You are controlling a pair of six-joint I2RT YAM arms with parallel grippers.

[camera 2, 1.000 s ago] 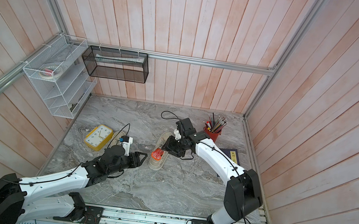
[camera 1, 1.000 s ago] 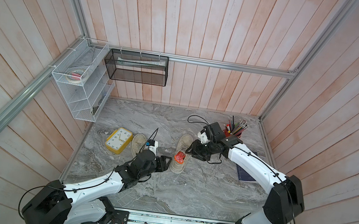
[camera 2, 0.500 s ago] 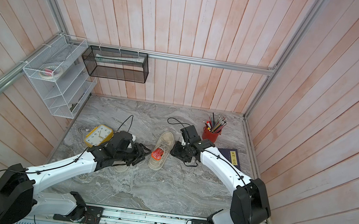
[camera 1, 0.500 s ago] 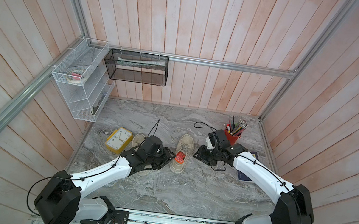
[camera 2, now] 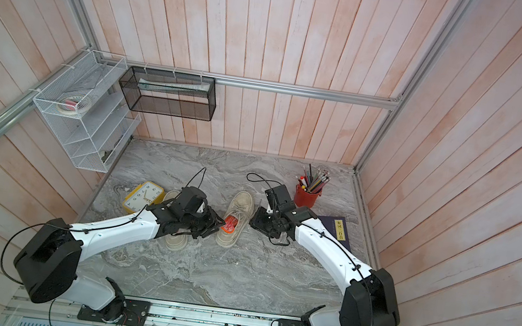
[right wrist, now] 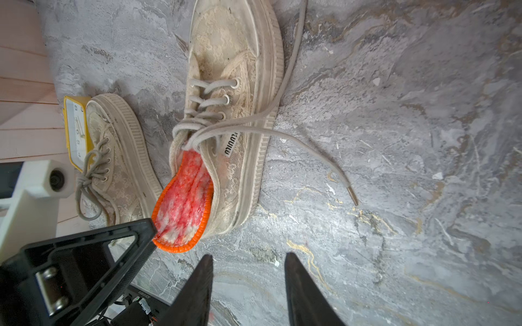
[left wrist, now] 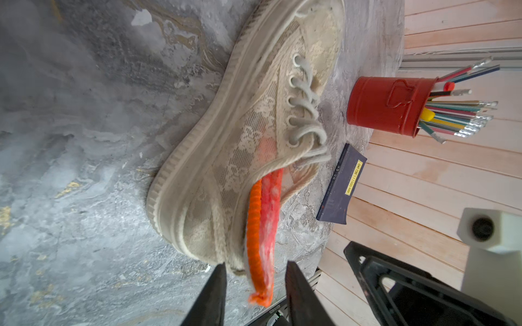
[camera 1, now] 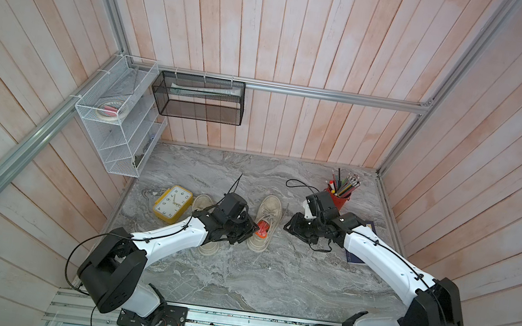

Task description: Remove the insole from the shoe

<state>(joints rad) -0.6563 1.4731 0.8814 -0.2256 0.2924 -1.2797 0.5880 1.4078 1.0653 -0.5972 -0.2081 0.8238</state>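
Grey marble tabletop [camera 1: 270, 277] | plank walls [camera 1: 306, 37] | left jaws spread astride insole [left wrist: 264, 225] | right jaws spread

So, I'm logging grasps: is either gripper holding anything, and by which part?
Nothing yet. The left gripper straddles the orange-edged insole at its protruding heel end, gaps showing on both sides; the right gripper stands open, empty, beside the shoe.
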